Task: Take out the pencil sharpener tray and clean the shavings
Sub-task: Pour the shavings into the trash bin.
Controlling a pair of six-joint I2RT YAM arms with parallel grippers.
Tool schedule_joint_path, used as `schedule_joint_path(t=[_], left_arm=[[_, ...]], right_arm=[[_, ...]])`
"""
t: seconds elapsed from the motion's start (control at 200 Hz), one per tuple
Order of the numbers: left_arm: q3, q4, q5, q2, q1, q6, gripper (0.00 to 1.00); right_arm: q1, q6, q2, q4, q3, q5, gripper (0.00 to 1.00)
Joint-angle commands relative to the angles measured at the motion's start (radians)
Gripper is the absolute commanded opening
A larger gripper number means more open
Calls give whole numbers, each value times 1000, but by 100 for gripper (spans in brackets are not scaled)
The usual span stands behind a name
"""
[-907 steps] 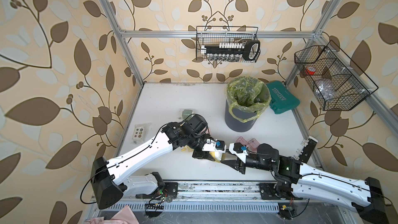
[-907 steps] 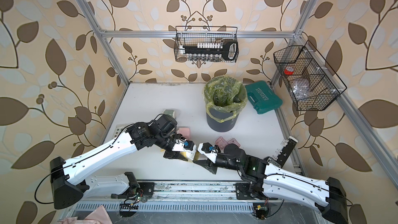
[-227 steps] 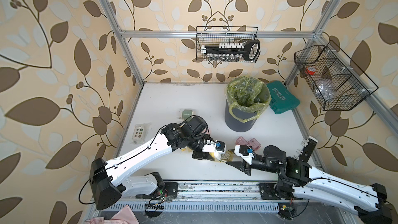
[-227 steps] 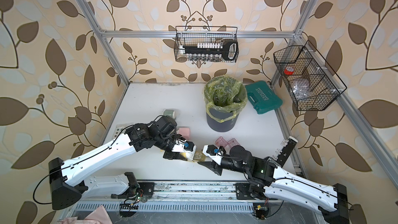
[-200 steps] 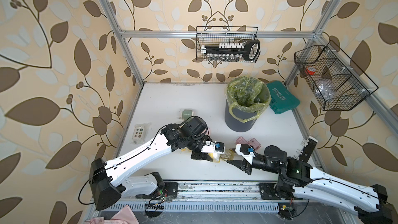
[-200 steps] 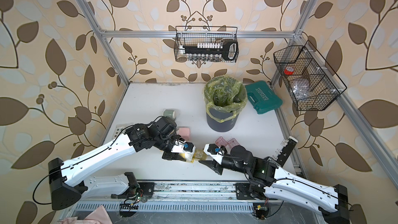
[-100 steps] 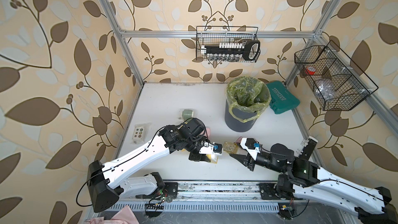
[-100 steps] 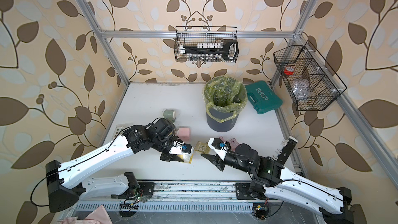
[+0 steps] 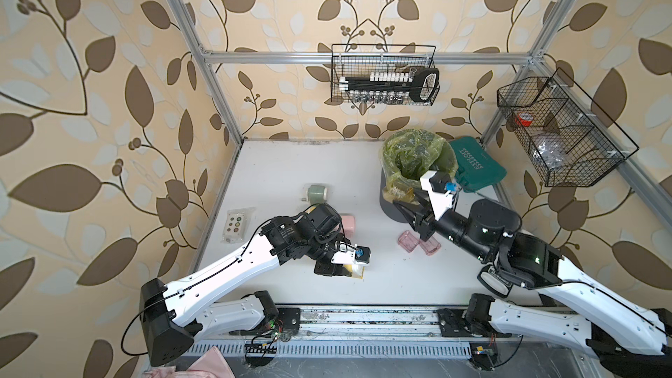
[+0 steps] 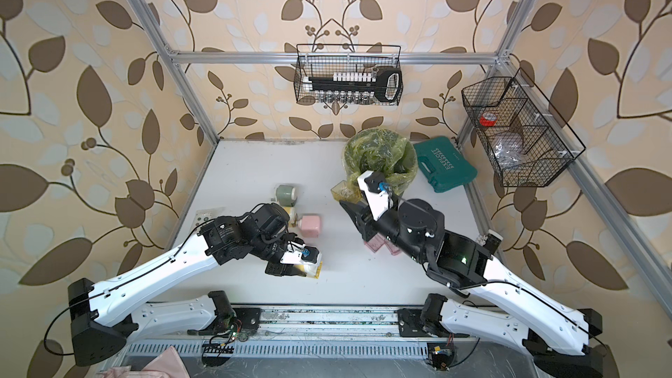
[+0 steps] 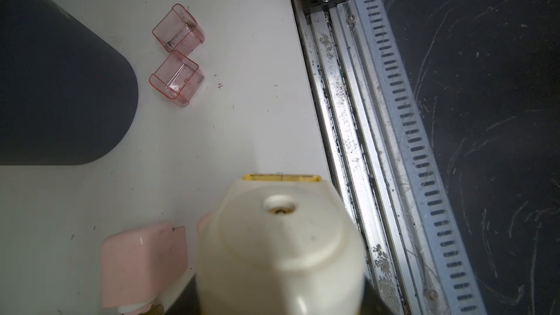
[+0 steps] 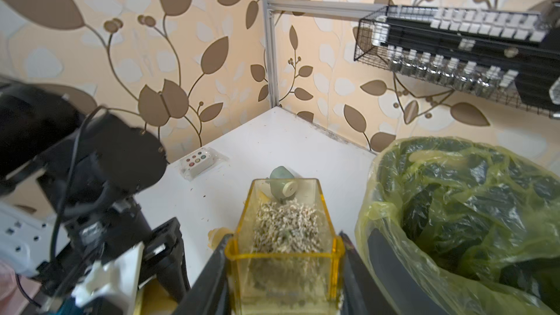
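Right claw (image 12: 284, 237) grips tray (image 12: 283, 257), shavings (image 12: 285, 225) inside | left claw (image 9: 341, 269) grips sharpener (image 11: 278, 246)

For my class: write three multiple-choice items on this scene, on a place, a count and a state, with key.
1. Where is the yellow tray? A) lying at the front edge B) in the right gripper, beside the bin C) out of sight
2. How many pink trays lie on the table? A) none B) four C) two
3. The yellow tray is: A) holding shavings B) empty C) upside down
Key: 1B, jaws clamp it by the bin; 2C, both lie together; 3A, a pale heap shows inside.
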Motion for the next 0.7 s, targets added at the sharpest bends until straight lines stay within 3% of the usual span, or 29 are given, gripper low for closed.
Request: schedule_joint_path(t=[0.0, 0.145, 0.31, 0.555, 0.695], left_arm=[[-7, 7, 14, -34, -4, 11, 0], [-29, 27, 23, -62, -4, 2, 0], [-60, 39, 28, -77, -4, -3, 0], [-98, 53, 24, -97, -4, -2, 0], [-114, 62, 22, -111, -4, 1, 0]], right_arm=[[-155, 165, 46, -104, 90, -95, 0], [-390, 308, 113, -127, 152, -278, 0], [-615, 579, 210, -173, 205, -543, 0], [-687, 849, 260, -64, 199, -705, 0], [-760, 1097, 266, 92, 114, -799, 0]])
